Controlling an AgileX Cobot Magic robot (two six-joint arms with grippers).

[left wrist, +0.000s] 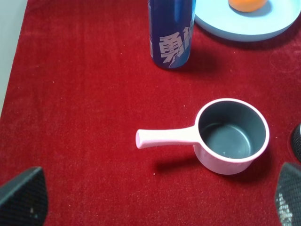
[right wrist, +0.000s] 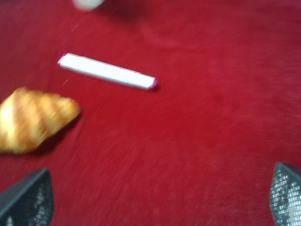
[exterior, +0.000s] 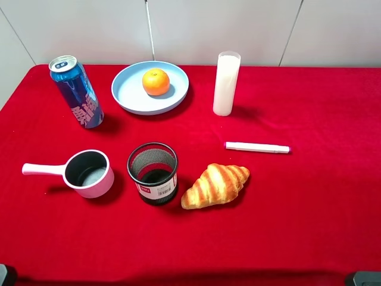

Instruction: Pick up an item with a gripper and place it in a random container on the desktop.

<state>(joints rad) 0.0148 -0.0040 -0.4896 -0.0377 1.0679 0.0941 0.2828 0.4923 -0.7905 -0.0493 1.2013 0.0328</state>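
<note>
The orange fruit (exterior: 156, 81) lies on the light-blue plate (exterior: 128, 92) at the back of the red desktop (exterior: 309, 196), left of centre. In the left wrist view the fruit (left wrist: 247, 4) and plate (left wrist: 235, 26) show at the frame's edge. My left gripper (left wrist: 155, 197) is open and empty, well above the cloth near the pink pot (left wrist: 230, 136), far from the plate. My right gripper (right wrist: 155, 195) is open and empty over bare cloth near the white marker (right wrist: 107, 71). Only dark arm parts show at the near corners of the exterior high view.
A blue can (exterior: 76, 92) stands left of the plate, a tall white cup (exterior: 226, 83) to its right. A pink handled pot (exterior: 89, 173), a black mesh cup (exterior: 153, 173) and a croissant (exterior: 215, 185) stand in a row nearer me. A white marker (exterior: 257, 147) lies at the right.
</note>
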